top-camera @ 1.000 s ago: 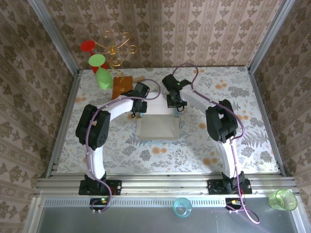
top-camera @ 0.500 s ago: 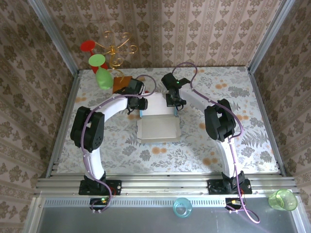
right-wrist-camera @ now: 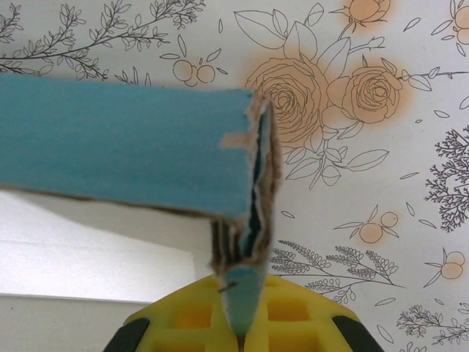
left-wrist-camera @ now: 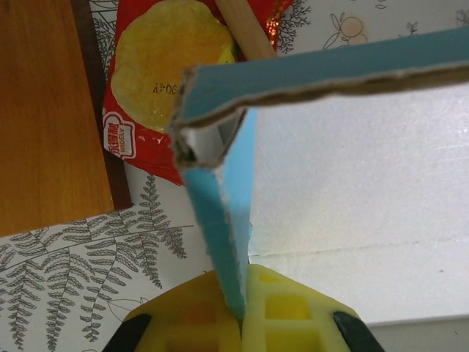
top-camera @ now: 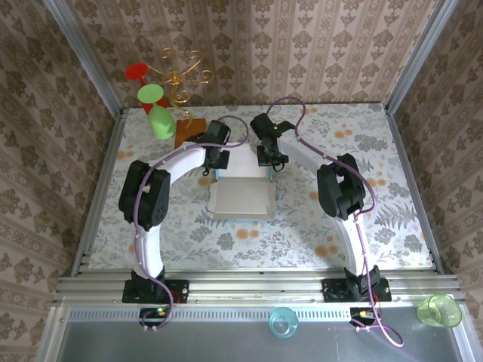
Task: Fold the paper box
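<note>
Light-blue cardboard with a white inner face sits at the middle of the worktop (top-camera: 392, 151). This is the paper box (top-camera: 241, 197), lying open side up. Its raised back wall is toward 12 o'clock and its flatter front part spreads toward 6 o'clock. It looks about as wide as it is deep from above, so we cannot name its long axis with confidence. The left gripper (top-camera: 217, 164) is at the box's 10 o'clock corner. In the left wrist view we see its yellow pads (left-wrist-camera: 278, 315) clenched on the thin blue side wall, which stands on edge and meets the back wall at a folded corner. The right gripper (top-camera: 272, 161) is at the 2 o'clock corner, and its pads are likewise pinched on the frayed end of the blue wall. Just beyond the left corner lie a red snack bag (left-wrist-camera: 146, 73) and a wooden board (top-camera: 189, 133), both toward 11 o'clock. On the near ledge stand a teal cup (top-camera: 283, 323) at 6 o'clock and a green cup (top-camera: 440, 310) at 5 o'clock. We cannot tell what is in either.
</note>
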### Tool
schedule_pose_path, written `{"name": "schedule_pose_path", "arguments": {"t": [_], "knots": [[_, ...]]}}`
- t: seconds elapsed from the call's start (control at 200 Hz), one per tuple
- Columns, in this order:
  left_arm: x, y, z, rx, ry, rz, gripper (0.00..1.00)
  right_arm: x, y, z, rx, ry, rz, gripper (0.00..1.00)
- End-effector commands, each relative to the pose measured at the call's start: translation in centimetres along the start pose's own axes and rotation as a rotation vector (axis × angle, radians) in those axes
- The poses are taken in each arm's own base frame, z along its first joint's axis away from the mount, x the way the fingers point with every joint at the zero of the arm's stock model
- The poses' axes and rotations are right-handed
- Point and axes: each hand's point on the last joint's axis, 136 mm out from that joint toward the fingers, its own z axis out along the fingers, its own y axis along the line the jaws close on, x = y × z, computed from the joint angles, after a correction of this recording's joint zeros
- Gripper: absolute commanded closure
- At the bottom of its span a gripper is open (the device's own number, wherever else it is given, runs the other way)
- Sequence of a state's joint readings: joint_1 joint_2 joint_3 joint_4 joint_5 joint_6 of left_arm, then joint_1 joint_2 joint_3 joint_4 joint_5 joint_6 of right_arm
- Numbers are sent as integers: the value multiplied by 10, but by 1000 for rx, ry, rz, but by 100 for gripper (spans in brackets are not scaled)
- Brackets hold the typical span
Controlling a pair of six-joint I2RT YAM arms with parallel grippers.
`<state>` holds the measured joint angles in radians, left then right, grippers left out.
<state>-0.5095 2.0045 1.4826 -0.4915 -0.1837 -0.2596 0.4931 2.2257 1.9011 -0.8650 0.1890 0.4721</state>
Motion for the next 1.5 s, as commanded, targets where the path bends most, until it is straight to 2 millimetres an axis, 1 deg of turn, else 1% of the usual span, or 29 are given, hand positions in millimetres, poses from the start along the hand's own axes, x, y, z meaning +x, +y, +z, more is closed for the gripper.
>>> {"name": "schedule_pose_path", "arguments": {"t": [0.0,0.115,0.215,0.275,0.325,0.36,0.4,0.51,0.595,0.66,0.7,0.735,0.795,0.855,0.895,0.965,1.0,1.06,1.105,1.155,1.23,1.37,1.41,1.425,1.495], "knots": [[18,19,5,-139,81,25,100,10,-4,9,24,52,-6,100],[22,15,7,-167,88,31,100,10,-1,9,14,60,6,100],[21,8,5,-138,84,26,100,11,-2,10,17,72,8,100],[15,4,-3,-119,67,18,77,12,-4,10,25,76,17,100],[7,-1,-15,-97,40,0,62,13,-8,10,32,86,40,100],[1,-4,-24,-73,25,-21,56,14,-11,10,36,94,62,100],[-7,-9,-37,-38,6,-57,52,17,-16,11,44,108,88,100],[-23,-20,-74,41,-48,-162,47,20,-26,9,50,131,153,100],[-31,-28,-100,116,-84,-260,46,23,-32,9,46,150,198,100],[-34,-29,-119,138,-114,-326,46,29,-38,9,44,181,242,100],[-34,-26,-131,136,-125,-380,47,33,-45,10,45,202,279,100],[-33,-23,-140,133,-128,-421,48,38,-51,12,42,224,314,100],[-24,-14,-152,101,-99,-498,48,47,-62,14,36,264,387,100],[-8,-5,-162,53,-35,-580,47,55,-73,15,27,297,458,100],[9,0,-167,11,27,-622,47,60,-79,14,23,313,496,100],[33,4,-178,-53,100,-658,47,67,-88,11,36,337,538,100],[42,2,-183,-64,116,-662,46,70,-93,9,46,349,562,100],[53,-7,-186,-28,129,-688,45,76,-97,7,62,370,593,100],[63,-15,-181,4,146,-723,43,80,-101,4,82,382,620,100],[65,-25,-177,52,141,-743,40,83,-104,2,111,391,642,100],[63,-38,-168,77,150,-751,38,88,-108,0,143,411,680,100],[51,-56,-150,103,169,-718,34,97,-110,1,178,456,728,100],[52,-58,-146,97,186,-710,33,99,-110,2,183,465,741,100],[53,-57,-144,89,194,-709,31,99,-111,2,183,467,749,100],[56,-56,-141,67,213,-706,29,104,-109,6,174,488,774,100]]}}
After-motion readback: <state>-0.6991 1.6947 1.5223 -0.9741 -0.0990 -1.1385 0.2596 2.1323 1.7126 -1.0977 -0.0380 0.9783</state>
